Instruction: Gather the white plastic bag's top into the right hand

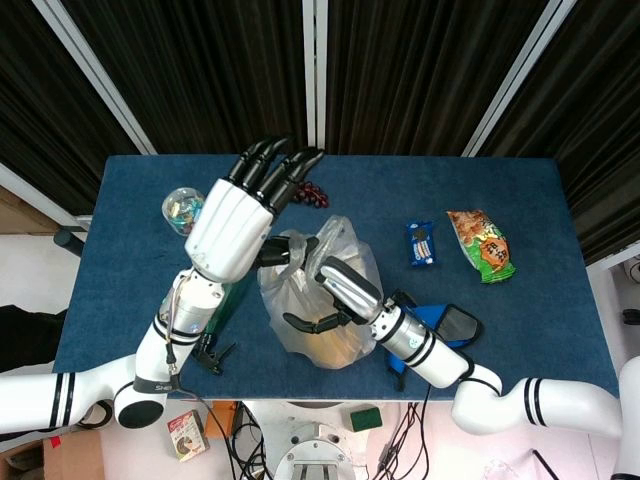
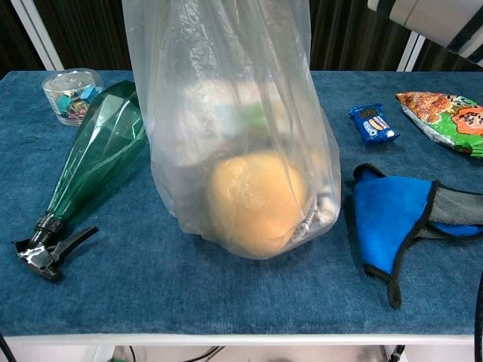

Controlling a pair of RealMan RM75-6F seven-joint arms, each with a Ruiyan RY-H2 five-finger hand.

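Observation:
The white plastic bag [image 2: 226, 113] stands upright at the table's middle, with a round orange thing [image 2: 256, 204] showing through its lower part. Its top runs out of the chest view. In the head view the bag [image 1: 300, 290] lies under both hands. My right hand [image 1: 340, 285] reaches in from the right and is open at the bag's top; its dark thumb sticks out over the near side, and one loose flap [image 1: 335, 232] sticks up beyond it. My left hand [image 1: 235, 228] hovers at the bag's left with fingers straight and spread, its thumb touching the bag's rim.
A green spray bottle [image 2: 94, 162] lies left of the bag, with a clear cup [image 2: 72, 92] behind it. A blue-and-grey cloth [image 2: 392, 215], a blue cookie pack [image 2: 373, 124] and a green snack bag [image 2: 445, 111] lie to the right. Dark grapes [image 1: 308, 193] sit behind the bag.

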